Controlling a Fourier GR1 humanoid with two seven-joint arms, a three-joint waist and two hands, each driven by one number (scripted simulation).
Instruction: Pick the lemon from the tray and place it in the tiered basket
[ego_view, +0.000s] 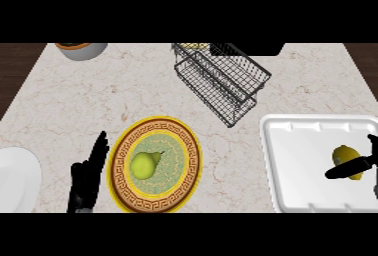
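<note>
A yellow lemon (344, 156) lies in the white tray (295, 150) at the right, near the tray's right side. My right hand (348, 169) comes in from the right edge, mostly cut off by it, and a black part of it lies across the lemon's near side. The black wire tiered basket (221, 82) stands tilted in the view at the back centre, apart from the tray. My left hand (87, 176) rests open, fingers straight up, just left of the patterned plate.
A yellow and brown patterned plate (125, 187) holding a green pear (145, 164) sits at the front centre. A white plate (15, 177) shows at the left edge. A grey bowl (80, 49) stands at the back left.
</note>
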